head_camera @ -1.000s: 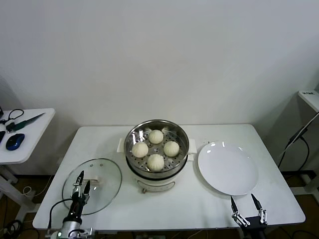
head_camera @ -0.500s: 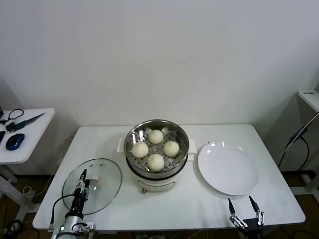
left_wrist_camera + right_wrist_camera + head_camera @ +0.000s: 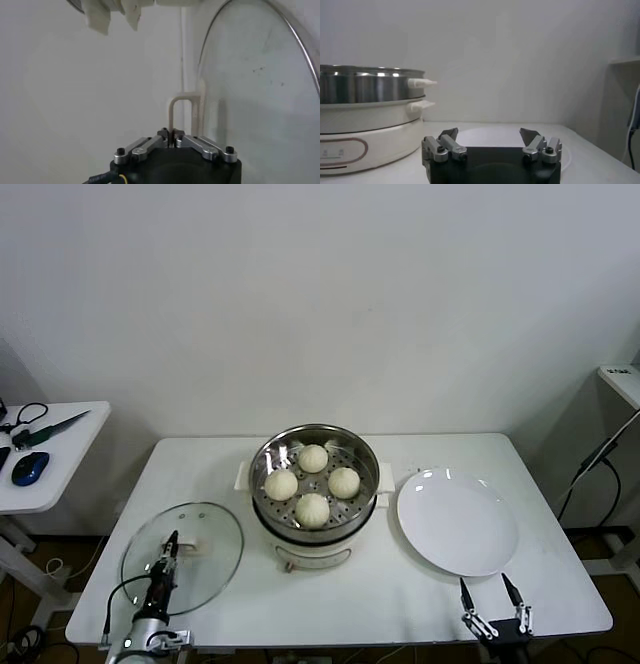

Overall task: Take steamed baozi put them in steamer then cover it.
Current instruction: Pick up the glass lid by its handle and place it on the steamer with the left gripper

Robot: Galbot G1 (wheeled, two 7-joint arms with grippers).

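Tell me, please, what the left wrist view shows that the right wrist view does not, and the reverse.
Only the left wrist view shows the left gripper, shut on the white handle of the glass cover.

Only the right wrist view shows the right gripper, open and holding nothing, with the white plate just beyond it and the side of the steel steamer on its white base.

Both show the white table and the pale wall; neither shows the baozi.
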